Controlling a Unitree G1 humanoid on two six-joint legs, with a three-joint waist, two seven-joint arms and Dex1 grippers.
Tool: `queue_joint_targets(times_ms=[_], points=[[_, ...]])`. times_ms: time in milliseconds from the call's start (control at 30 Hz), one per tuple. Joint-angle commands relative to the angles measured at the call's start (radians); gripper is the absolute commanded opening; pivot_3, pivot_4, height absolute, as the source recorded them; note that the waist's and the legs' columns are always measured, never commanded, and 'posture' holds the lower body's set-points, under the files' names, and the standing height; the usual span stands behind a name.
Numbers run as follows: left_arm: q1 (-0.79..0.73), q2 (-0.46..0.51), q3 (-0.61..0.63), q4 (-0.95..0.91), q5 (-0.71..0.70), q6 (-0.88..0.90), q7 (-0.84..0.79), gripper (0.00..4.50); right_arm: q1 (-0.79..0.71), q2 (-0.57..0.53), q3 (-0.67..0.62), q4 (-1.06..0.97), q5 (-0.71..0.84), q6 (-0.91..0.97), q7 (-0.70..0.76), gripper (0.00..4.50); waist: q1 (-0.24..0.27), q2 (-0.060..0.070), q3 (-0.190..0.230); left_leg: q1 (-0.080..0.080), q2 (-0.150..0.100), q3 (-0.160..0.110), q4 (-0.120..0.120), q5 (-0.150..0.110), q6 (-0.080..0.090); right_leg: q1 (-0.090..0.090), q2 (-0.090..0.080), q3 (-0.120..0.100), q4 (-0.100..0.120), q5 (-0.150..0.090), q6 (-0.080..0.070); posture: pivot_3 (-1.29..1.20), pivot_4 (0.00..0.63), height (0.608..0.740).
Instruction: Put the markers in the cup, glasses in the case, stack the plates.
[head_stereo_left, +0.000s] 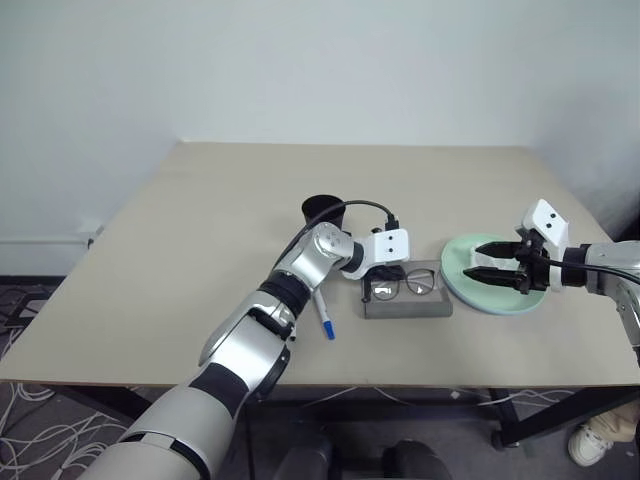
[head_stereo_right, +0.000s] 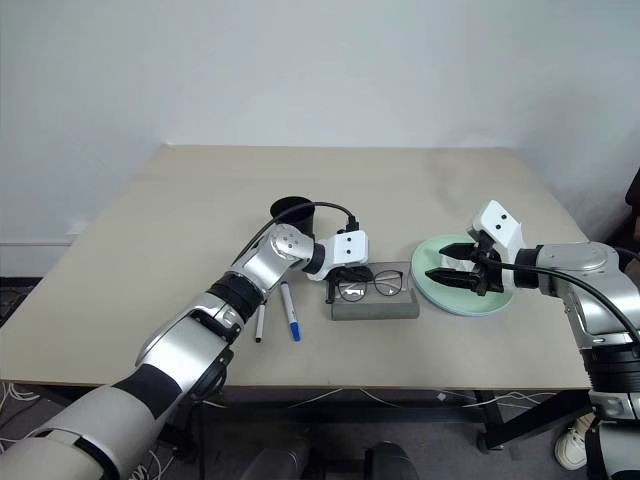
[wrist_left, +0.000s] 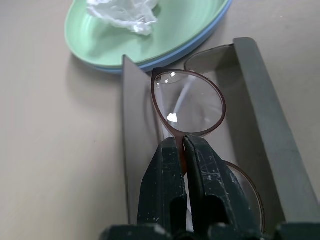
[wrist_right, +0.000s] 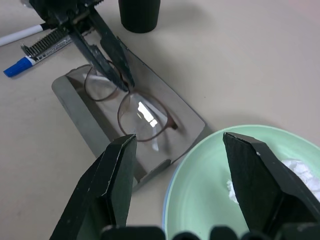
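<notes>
My left gripper (wrist_left: 181, 142) is shut on the bridge of the dark-framed glasses (wrist_left: 190, 102), which sit inside the open grey case (head_stereo_right: 375, 305); I cannot tell whether they rest on its bottom. The pale green plate (wrist_left: 165, 35) lies on the light blue plate (wrist_left: 212, 25), just right of the case. My right gripper (wrist_right: 179, 139) hovers open over the green plate's near side, holding nothing. Two markers lie on the table left of the case, one blue-capped (head_stereo_right: 290, 312) and one black-capped (head_stereo_right: 260, 322). The black cup (head_stereo_right: 292, 215) stands upright behind them.
A crumpled white tissue (wrist_left: 125, 12) lies in the green plate. The beige table (head_stereo_right: 180, 230) has open room at its back and left. The case sits near the table's front edge.
</notes>
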Motion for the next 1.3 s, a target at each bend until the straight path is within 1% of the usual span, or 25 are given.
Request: queue_joint_targets(times_ms=[33,100,300,467,600,700,733,767,933,1100,1200,1300], points=[[-0.019,-0.014,0.026,-0.003,-0.003,-0.031,-0.004,0.03,-0.011,-0.008,-0.022,-0.036,0.011,-0.003,-0.004,2.99,0.000,0.000,0.000,0.000,0.000,0.000,0.000,0.000,0.000,0.000,0.000,0.000,0.000,0.000,0.000,0.00,0.000,0.731],[-0.010,-0.020,0.023,-0.011,-0.007,-0.030,-0.034,0.03,-0.007,-0.008,-0.022,-0.042,0.013,0.001,-0.004,2.99,0.001,0.000,0.000,0.000,0.000,0.000,0.000,0.000,0.000,0.000,0.000,0.000,0.000,0.000,0.000,0.00,0.000,0.731],[0.011,-0.024,0.017,-0.032,-0.001,-0.046,-0.090,0.03,0.017,-0.061,0.022,-0.054,-0.038,-0.051,0.036,2.99,0.000,0.000,0.000,0.000,0.000,0.000,0.000,0.000,0.000,0.000,0.000,0.000,0.000,0.000,0.000,0.00,0.000,0.731],[0.015,-0.024,0.018,-0.038,0.001,-0.035,-0.117,0.03,0.021,-0.078,0.006,-0.051,-0.018,-0.069,0.079,2.99,0.000,0.000,0.000,0.000,0.000,0.000,0.001,0.000,0.000,0.000,0.000,0.000,0.000,0.000,0.000,0.00,0.000,0.731],[0.016,-0.021,0.024,-0.044,-0.005,-0.010,-0.139,0.03,0.015,-0.077,0.003,-0.038,-0.024,-0.080,0.083,2.99,0.000,0.000,0.000,0.000,0.000,0.000,0.001,0.000,0.000,0.000,0.000,-0.001,0.000,0.000,0.000,0.00,0.000,0.731],[-0.003,-0.018,0.043,-0.042,-0.012,0.008,-0.126,0.69,0.014,-0.074,0.002,-0.036,-0.025,-0.083,0.082,2.99,0.000,0.000,0.000,0.000,0.000,0.000,0.001,0.000,0.000,0.000,0.000,0.000,0.000,0.000,0.000,0.00,0.000,0.731],[-0.010,-0.014,0.047,-0.043,-0.014,0.011,-0.129,0.99,0.013,-0.074,0.003,-0.034,-0.025,-0.084,0.081,2.99,0.000,0.000,0.000,0.000,0.000,0.000,0.001,0.000,0.000,0.000,0.000,0.000,0.000,0.000,0.000,0.00,0.000,0.731],[-0.016,-0.011,0.050,-0.046,-0.016,0.010,-0.132,1.39,0.014,-0.074,0.002,-0.033,-0.025,-0.085,0.081,2.99,0.000,0.000,0.000,0.000,0.000,0.000,0.001,0.000,0.000,0.000,0.000,0.000,0.000,0.000,0.000,0.00,0.000,0.731],[-0.084,-0.010,0.108,-0.028,-0.038,0.015,-0.099,3.06,0.013,-0.072,0.003,-0.030,-0.027,-0.086,0.078,2.99,0.002,0.000,0.000,-0.001,0.000,0.000,0.001,0.000,0.000,0.000,0.000,-0.001,0.000,0.000,0.000,0.00,0.000,0.731],[-0.157,-0.013,0.165,0.012,-0.056,-0.004,-0.068,3.06,0.008,-0.065,0.009,-0.029,-0.029,-0.084,0.072,2.99,0.001,0.000,0.000,-0.001,0.000,0.000,0.002,0.000,0.000,0.000,0.000,-0.001,0.000,0.000,0.000,0.00,0.000,0.731],[-0.191,-0.021,0.185,0.079,-0.046,-0.024,0.001,2.44,0.004,-0.062,0.010,-0.027,-0.031,-0.084,0.068,2.99,0.001,0.000,0.000,-0.001,0.000,0.000,0.002,0.000,0.000,0.000,0.000,-0.001,0.000,0.000,0.000,0.00,0.000,0.731],[-0.200,-0.028,0.182,0.147,-0.019,-0.056,0.072,1.46,0.000,-0.058,0.012,-0.029,-0.031,-0.081,0.064,2.99,0.001,0.000,0.000,-0.001,0.000,0.000,0.002,0.000,0.000,0.000,0.000,-0.001,0.001,0.001,0.001,0.00,0.000,0.731]])
